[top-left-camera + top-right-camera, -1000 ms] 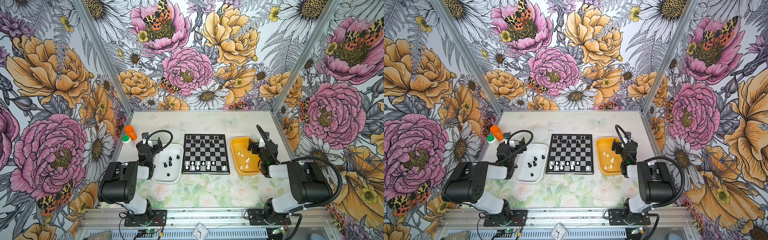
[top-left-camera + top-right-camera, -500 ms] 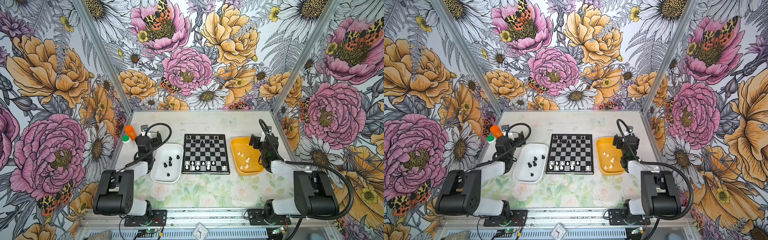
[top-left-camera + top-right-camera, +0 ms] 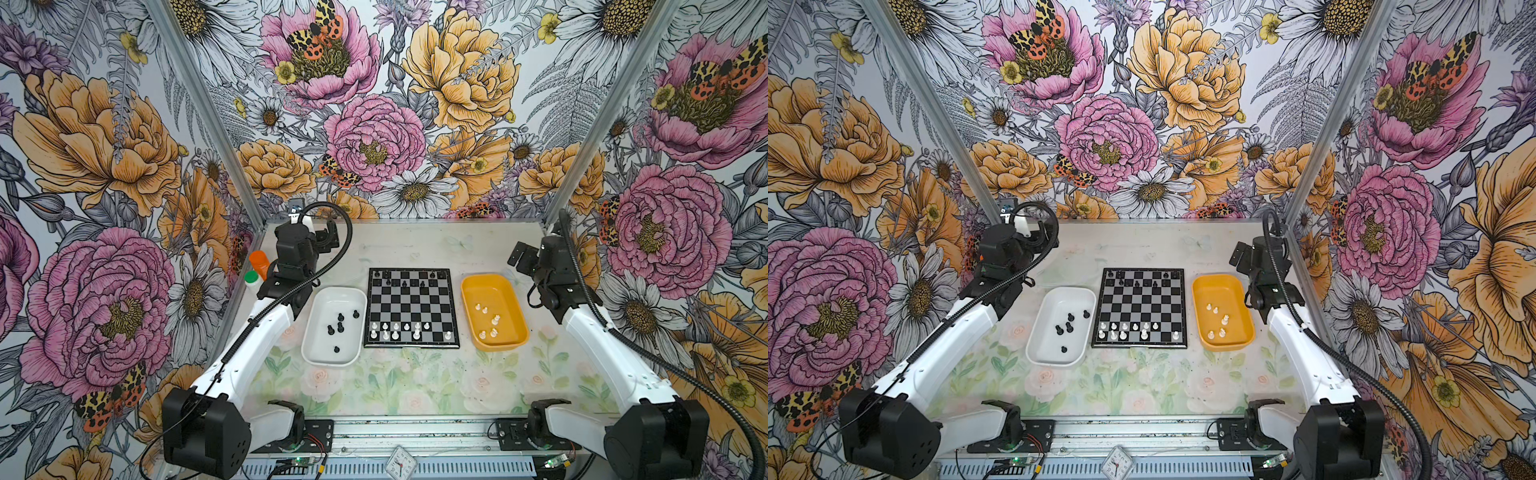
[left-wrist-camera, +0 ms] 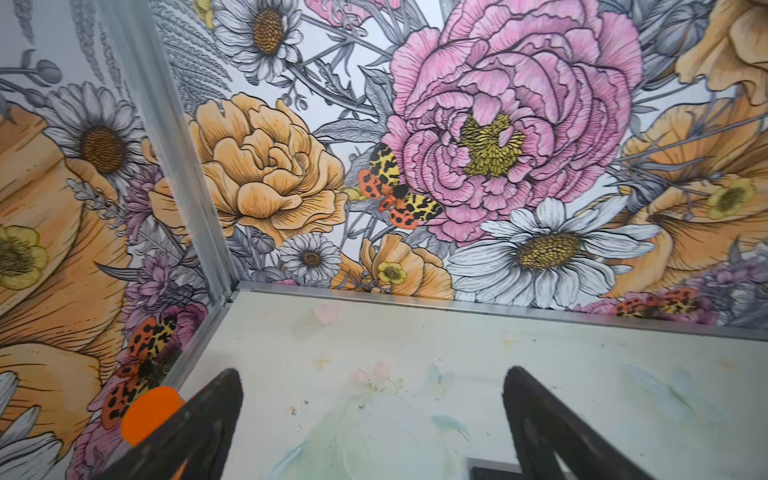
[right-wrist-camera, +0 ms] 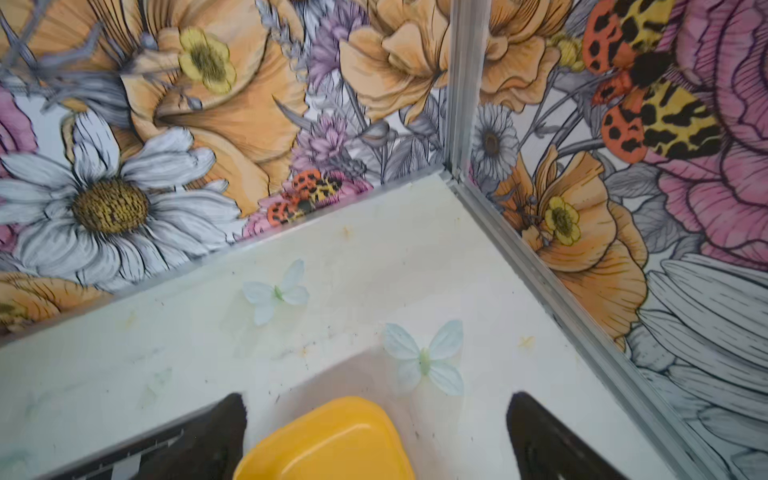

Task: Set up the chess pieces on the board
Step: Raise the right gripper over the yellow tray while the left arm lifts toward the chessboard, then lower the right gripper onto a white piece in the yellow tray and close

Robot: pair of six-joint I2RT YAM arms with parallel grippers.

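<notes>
Chess pieces [image 3: 417, 331] are only partly set, as seen from my station. White pieces [image 3: 395, 330] stand along the two rows of the board [image 3: 411, 305] nearest the arm bases, with gaps. Black pieces [image 3: 404, 283] stand along its two far rows, also with gaps. The board lies flat on the table in both top views. Loose black pieces [image 3: 340, 327] sit in the white tray [image 3: 328, 353], which is just beside the board's left edge. Loose white pieces [image 3: 495, 320] sit in the yellow tray [image 3: 490, 286], just beside the board's right edge; I count five. The left gripper [image 3: 328, 239] hangs above the table off the board's far left corner, beyond the white tray. In the left wrist view its fingers [image 4: 199, 428] are spread wide with only bare tabletop between them, so nothing is held. They point at the back wall of the cell. An orange-capped bottle [image 3: 258, 262] and a green-capped bottle [image 3: 251, 278] stand further left of the board than the white tray, close to the side wall. The orange cap also shows beside one finger in the left wrist view. The right gripper [image 3: 521, 257] hangs off the board's far right corner, past the yellow tray. Its jaws are also wide apart and empty, and a corner of the yellow tray lies below the gap in the right wrist view. Neither gripper is touching a piece, a tray or the board.
</notes>
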